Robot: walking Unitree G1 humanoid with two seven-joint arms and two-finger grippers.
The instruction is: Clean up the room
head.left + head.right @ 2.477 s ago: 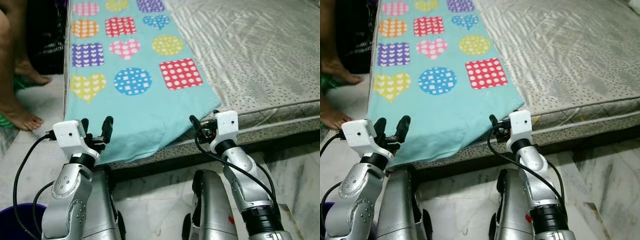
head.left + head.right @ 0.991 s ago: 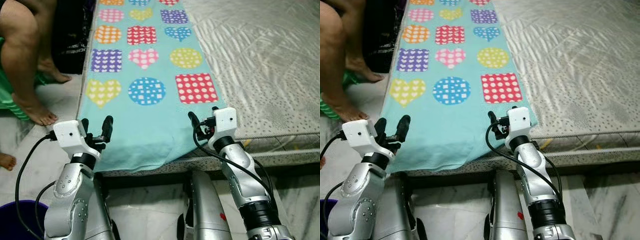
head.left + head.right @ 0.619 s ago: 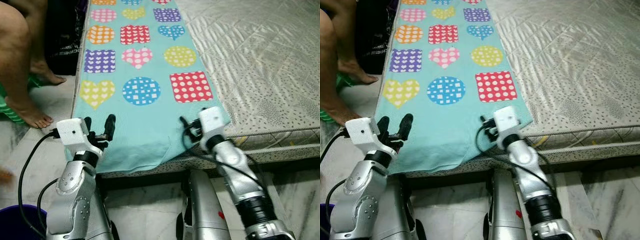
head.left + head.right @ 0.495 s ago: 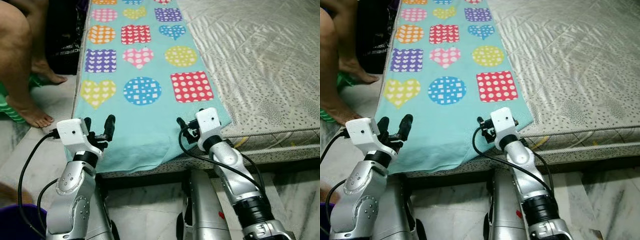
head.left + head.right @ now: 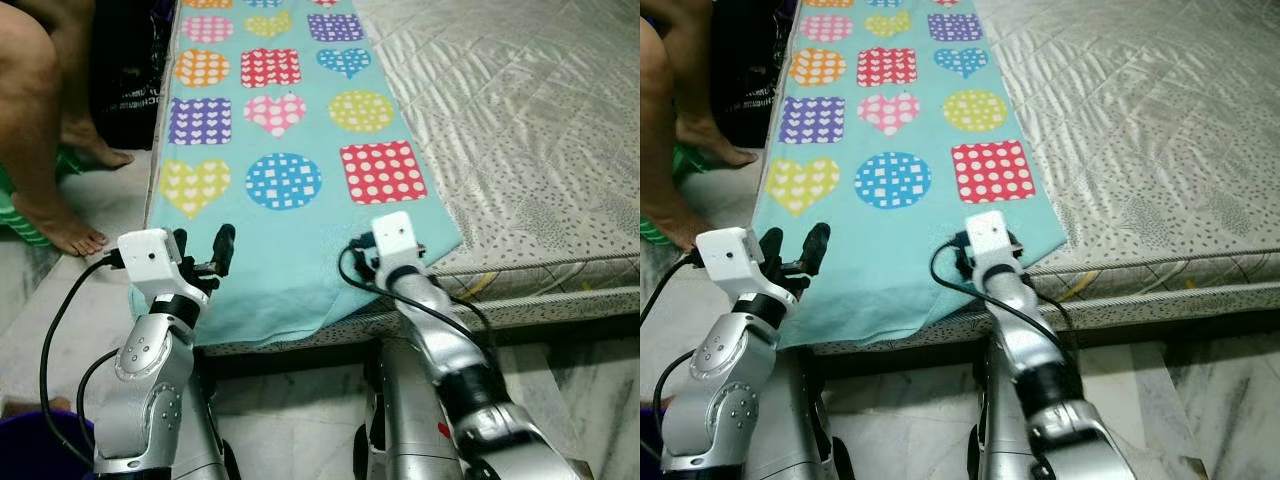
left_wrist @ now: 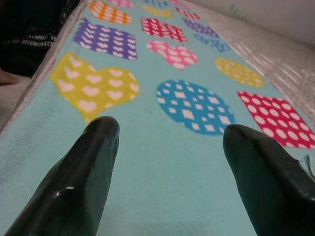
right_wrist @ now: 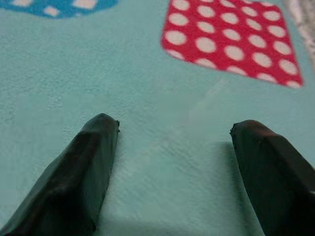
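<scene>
A teal cloth [image 5: 290, 225] printed with coloured hearts, circles and squares lies flat along the left side of a mattress [image 5: 520, 120], its near edge hanging over the mattress front. My left gripper [image 5: 203, 247] is open at the cloth's near left corner; in the left wrist view its fingers [image 6: 93, 147] straddle the cloth with nothing between them. My right gripper [image 7: 174, 129] is open low over the cloth's near part, just short of the red dotted square [image 7: 231, 39]. Its white wrist box [image 5: 392, 236] covers most of the fingers from above.
A person's bare legs and feet [image 5: 45, 130] stand on the floor left of the mattress. A purple bucket [image 5: 20, 440] sits at the bottom left by my left arm. Pale marble floor [image 5: 300, 420] lies below the mattress front.
My right gripper has swung left and forward, from the cloth's near right corner to over the cloth itself. The left gripper has barely shifted.
</scene>
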